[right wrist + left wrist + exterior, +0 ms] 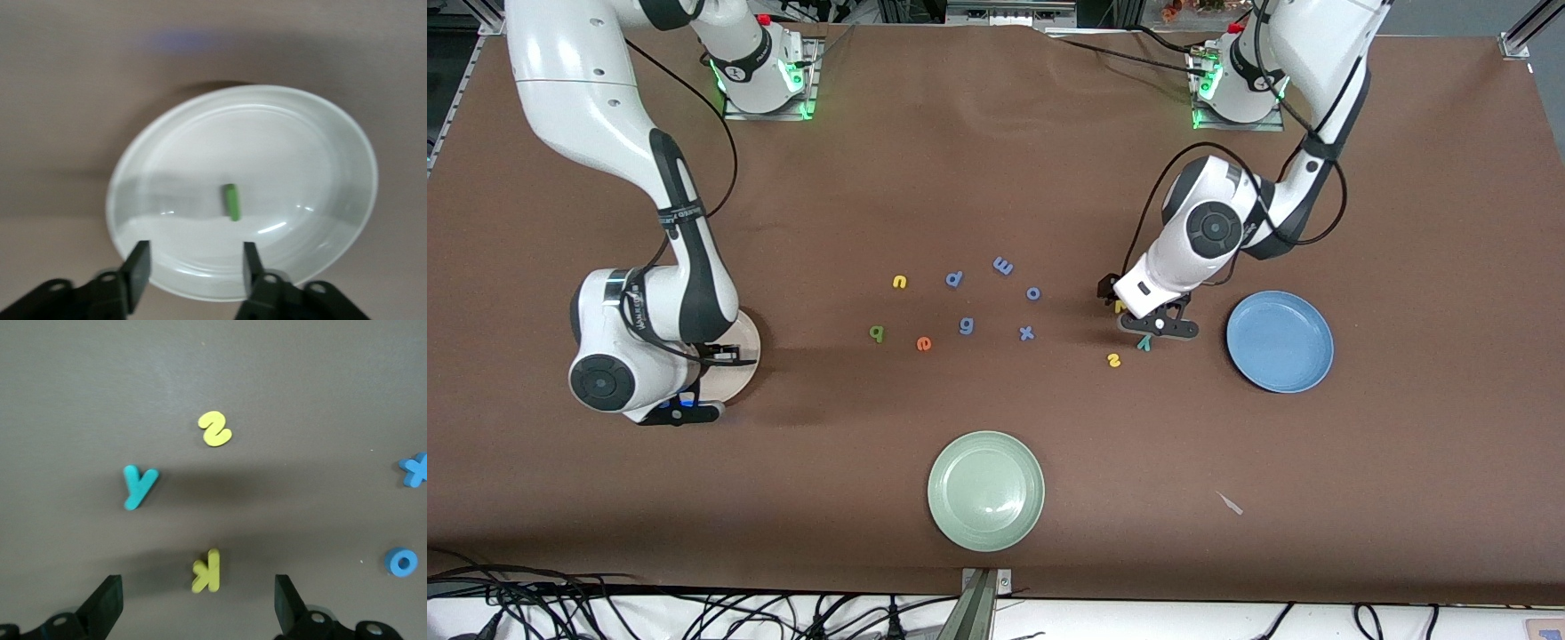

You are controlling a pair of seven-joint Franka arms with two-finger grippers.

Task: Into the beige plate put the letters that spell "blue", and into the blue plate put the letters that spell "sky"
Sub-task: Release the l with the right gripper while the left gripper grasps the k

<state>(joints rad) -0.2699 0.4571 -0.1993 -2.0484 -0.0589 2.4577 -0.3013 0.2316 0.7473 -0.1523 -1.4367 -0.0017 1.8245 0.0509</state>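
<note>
The beige plate (747, 373) (300, 167) lies at the right arm's end of the table, partly covered by that arm. The green l (231, 201) lies flat in it. My right gripper (683, 411) (193, 270) hangs open over the plate's rim, holding nothing. My left gripper (1152, 324) (198, 603) is open, low over the yellow k (1120, 307) (207, 571), which lies between its fingers untouched. The teal y (1144, 343) (139, 486) and yellow s (1113, 360) (215, 429) lie close by. The blue plate (1280, 340) sits beside them. The yellow u (900, 282), green b (877, 333) and orange e (923, 344) lie mid-table.
Periwinkle p (954, 279), m (1003, 265), o (1033, 292), g (967, 325) and x (1027, 333) are scattered mid-table. A pale green plate (985, 490) sits nearest the front camera. A small scrap (1230, 503) lies on the brown cloth.
</note>
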